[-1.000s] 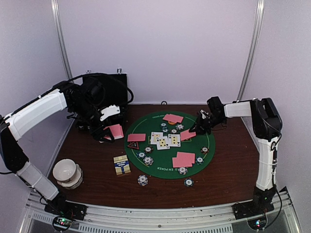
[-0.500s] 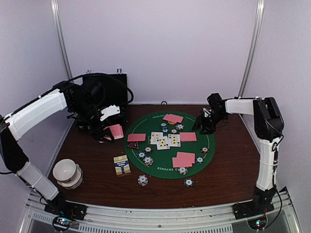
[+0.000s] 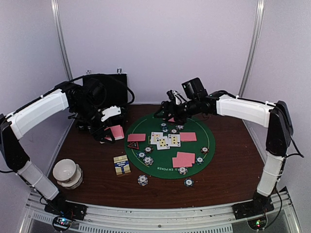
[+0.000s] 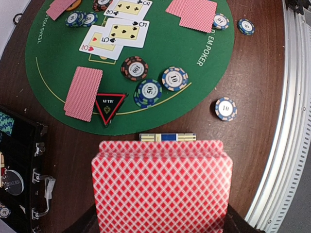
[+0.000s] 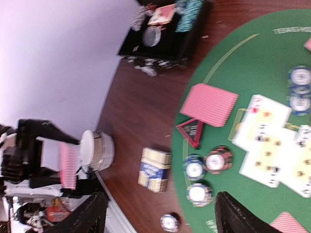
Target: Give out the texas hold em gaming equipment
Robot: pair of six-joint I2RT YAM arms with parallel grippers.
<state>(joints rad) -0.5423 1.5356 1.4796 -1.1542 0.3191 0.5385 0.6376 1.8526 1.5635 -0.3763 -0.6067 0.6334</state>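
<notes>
Left of green felt mat [image 3: 160,162]: left jaws clamp lattice-backed pink cards [image 4: 160,184]
Above its far rim: right jaws wide, empty

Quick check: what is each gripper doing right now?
Left gripper: closed on a stack of pink-backed cards.
Right gripper: open, jaws apart, holding nothing.

pink-backed cards [image 3: 183,158] and striped chips [image 3: 148,160] lie spread across the green mat [image 3: 146,126].

Lab robot booth: plain white walls [image 3: 155,48], aluminium corner posts [image 3: 250,48], dark wooden table [image 3: 228,167].
</notes>
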